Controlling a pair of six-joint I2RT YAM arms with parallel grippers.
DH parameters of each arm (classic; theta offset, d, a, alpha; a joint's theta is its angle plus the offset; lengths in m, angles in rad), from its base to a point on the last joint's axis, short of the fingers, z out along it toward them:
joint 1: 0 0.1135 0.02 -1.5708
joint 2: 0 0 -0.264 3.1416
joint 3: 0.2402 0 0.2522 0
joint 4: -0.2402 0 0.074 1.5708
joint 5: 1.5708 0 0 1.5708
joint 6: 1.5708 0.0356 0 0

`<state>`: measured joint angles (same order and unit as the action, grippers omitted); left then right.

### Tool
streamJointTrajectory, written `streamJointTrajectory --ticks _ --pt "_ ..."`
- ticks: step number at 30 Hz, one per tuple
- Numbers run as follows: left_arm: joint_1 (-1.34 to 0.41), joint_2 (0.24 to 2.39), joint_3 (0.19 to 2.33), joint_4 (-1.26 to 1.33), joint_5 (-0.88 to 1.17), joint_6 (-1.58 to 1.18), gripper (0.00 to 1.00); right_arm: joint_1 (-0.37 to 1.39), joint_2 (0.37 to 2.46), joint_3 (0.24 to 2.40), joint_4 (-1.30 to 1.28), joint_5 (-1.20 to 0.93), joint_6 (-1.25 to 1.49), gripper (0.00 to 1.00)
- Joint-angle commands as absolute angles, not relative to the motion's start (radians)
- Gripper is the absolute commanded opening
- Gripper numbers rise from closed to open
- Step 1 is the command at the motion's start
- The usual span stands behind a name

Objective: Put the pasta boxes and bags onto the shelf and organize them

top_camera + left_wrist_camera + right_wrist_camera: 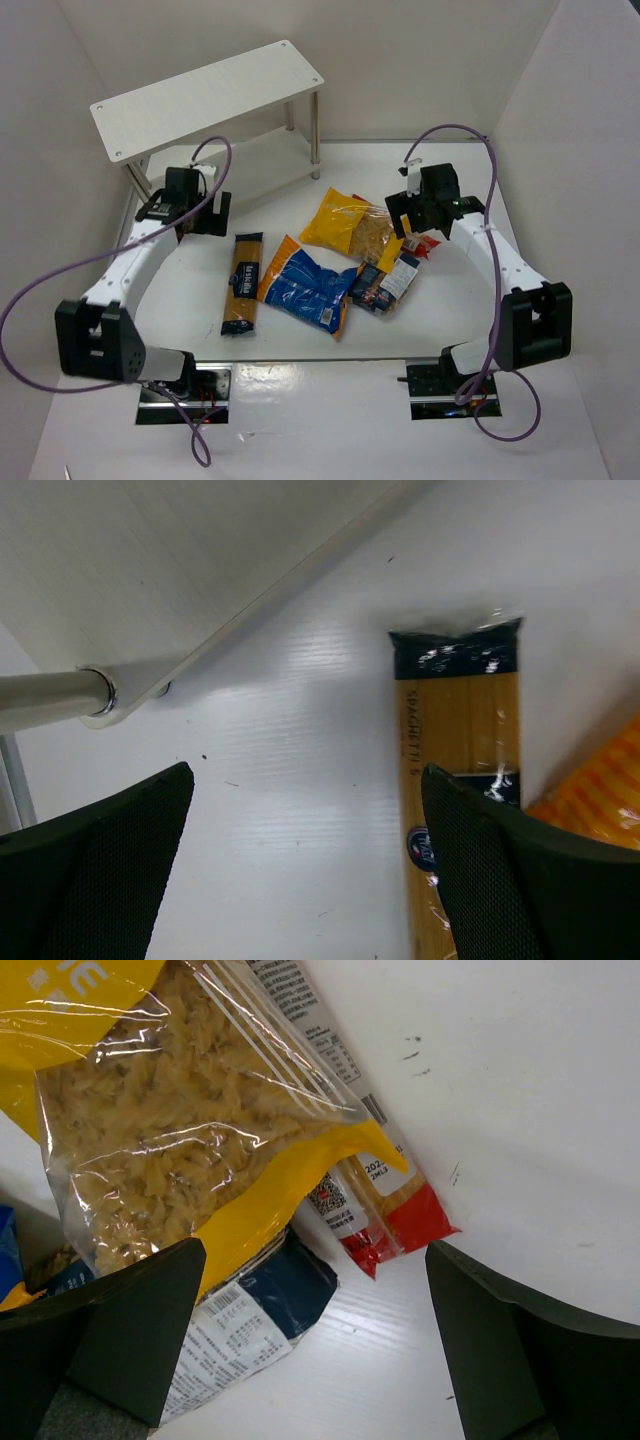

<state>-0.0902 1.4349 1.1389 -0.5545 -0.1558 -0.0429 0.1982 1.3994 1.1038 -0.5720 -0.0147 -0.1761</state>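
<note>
The white two-tier shelf (200, 100) stands at the far left; its lower board and a metal leg (50, 695) show in the left wrist view. The spaghetti packet (242, 283) lies flat, also in the left wrist view (460, 740). Beside it lie the blue crinkly bag (308, 288), the yellow-and-clear bag (350, 224), the dark blue box (385, 283) and the slim red-clear packet (424, 243). My left gripper (190, 225) is open and empty over bare table left of the spaghetti. My right gripper (415, 225) is open and empty over the yellow bag (180, 1130), box (270, 1300) and red packet (400, 1215).
White walls enclose the table on the left, far and right sides. Purple cables loop from both arms. The arm bases sit at the near edge.
</note>
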Motion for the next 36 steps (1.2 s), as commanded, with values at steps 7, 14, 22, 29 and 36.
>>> streamJointTrajectory --ticks 7,14,22,29,36 --pt "-0.092 0.968 0.971 -0.359 0.078 0.093 1.00 0.209 1.499 1.094 -0.489 -0.103 -0.311 1.00" --pt "-0.092 0.988 0.971 -0.368 0.092 0.094 1.00 0.209 1.606 1.146 -0.448 -0.195 -0.383 1.00" --pt "-0.092 0.988 0.962 -0.368 0.092 0.094 1.00 0.209 1.687 1.173 -0.402 -0.270 -0.426 1.00" --pt "-0.092 0.997 0.962 -0.368 0.114 0.103 1.00 0.209 1.553 1.161 -0.316 -0.236 -0.426 1.00" --pt "-0.092 1.006 0.962 -0.368 0.133 0.112 1.00 0.062 1.587 1.187 -0.325 -0.463 -0.382 1.00"
